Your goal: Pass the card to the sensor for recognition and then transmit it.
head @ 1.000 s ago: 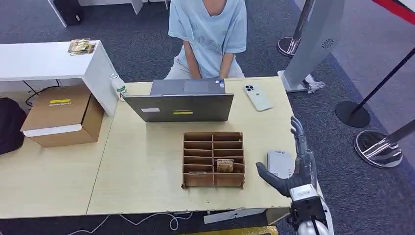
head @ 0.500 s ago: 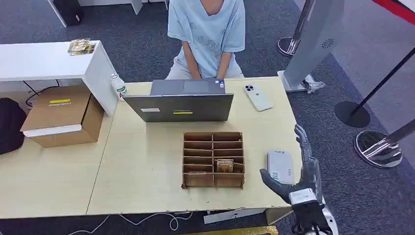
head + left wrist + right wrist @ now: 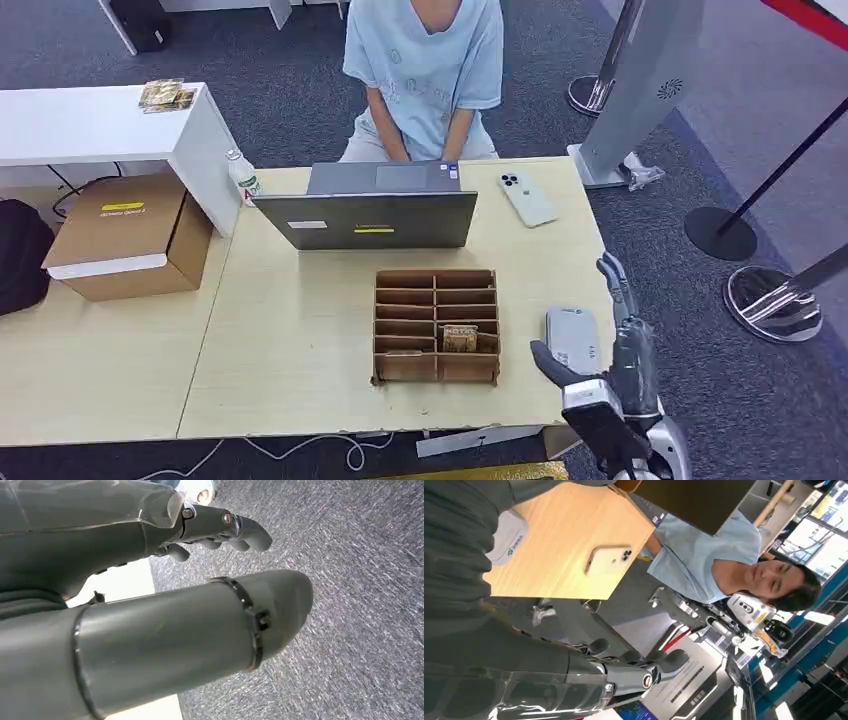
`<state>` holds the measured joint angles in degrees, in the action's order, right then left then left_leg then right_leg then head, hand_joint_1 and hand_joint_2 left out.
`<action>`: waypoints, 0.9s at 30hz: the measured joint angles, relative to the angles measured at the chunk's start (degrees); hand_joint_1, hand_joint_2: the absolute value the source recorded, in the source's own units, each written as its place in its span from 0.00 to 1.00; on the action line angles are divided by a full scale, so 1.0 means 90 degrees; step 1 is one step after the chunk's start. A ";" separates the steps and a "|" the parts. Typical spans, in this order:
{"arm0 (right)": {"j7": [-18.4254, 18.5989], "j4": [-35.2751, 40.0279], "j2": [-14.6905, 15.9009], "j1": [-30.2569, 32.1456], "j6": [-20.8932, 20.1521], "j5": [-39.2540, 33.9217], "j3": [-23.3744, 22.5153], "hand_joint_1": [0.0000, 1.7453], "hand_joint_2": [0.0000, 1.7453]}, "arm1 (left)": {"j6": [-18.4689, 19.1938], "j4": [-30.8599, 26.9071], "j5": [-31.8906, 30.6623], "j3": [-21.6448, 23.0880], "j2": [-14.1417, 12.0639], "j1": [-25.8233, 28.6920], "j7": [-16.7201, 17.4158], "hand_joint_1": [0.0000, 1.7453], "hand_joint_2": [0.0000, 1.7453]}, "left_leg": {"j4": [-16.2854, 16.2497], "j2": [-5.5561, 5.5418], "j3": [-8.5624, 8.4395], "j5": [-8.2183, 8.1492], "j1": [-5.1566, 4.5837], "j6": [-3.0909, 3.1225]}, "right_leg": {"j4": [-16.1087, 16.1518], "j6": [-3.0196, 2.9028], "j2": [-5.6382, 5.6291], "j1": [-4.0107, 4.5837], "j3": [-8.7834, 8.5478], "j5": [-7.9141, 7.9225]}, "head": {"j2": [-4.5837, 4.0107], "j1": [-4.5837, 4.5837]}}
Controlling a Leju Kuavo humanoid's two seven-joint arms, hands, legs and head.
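While right hand (image 3: pixel 612 345) hovers empty, fingers spread, at desk's near right edge, card (image 3: pixel 460 338) stands in cardboard divider tray (image 3: pixel 436 326), left of hand. Grey sensor pad (image 3: pixel 572 338) lies between the two. Left hand (image 3: pixel 220 527) loosely curled, empty, over carpet.
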<state>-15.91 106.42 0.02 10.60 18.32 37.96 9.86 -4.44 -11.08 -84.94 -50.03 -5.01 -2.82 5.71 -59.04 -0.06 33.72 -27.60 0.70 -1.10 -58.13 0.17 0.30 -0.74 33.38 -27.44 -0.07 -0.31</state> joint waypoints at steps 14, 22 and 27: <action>0.0565 -0.0172 -0.0002 -0.0339 -0.0326 0.0094 0.0204 0.16 1.00 | 0.0032 0.0000 0.0000 0.0017 -0.0017 -0.0010 0.0005 0.00 0.00 | 0.0000 0.0000 -0.0001 0.0000 0.0000 0.0000 | 0.0000 0.0000 0.0000 0.0000 0.0000 0.0000 | 0.0000 0.0000; 0.0440 -0.0236 -0.0002 -0.0238 -0.1197 -0.0950 0.0206 0.19 1.00 | 0.0044 0.0000 0.0000 0.0097 -0.0032 -0.0012 -0.0027 0.00 0.00 | 0.0000 0.0001 0.0000 0.0000 0.0000 0.0000 | 0.0000 0.0000 0.0000 0.0000 0.0002 0.0000 | 0.0000 0.0000; 0.0554 -0.0289 0.0000 -0.0279 -0.1158 -0.0343 0.0211 0.11 1.00 | 0.0048 0.0000 0.0000 0.0129 -0.0032 -0.0010 -0.0070 0.00 0.00 | 0.0000 0.0001 0.0000 0.0000 0.0000 0.0000 | 0.0000 0.0000 0.0000 0.0000 0.0001 0.0000 | 0.0000 0.0000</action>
<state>-10.93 103.82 0.02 8.10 7.89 34.88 11.76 -4.00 -11.08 -84.94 -48.87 -5.29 -2.91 5.07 -59.04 -0.06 33.72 -27.60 0.70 -1.09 -58.13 0.18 0.30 -0.74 33.38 -27.44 -0.07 -0.31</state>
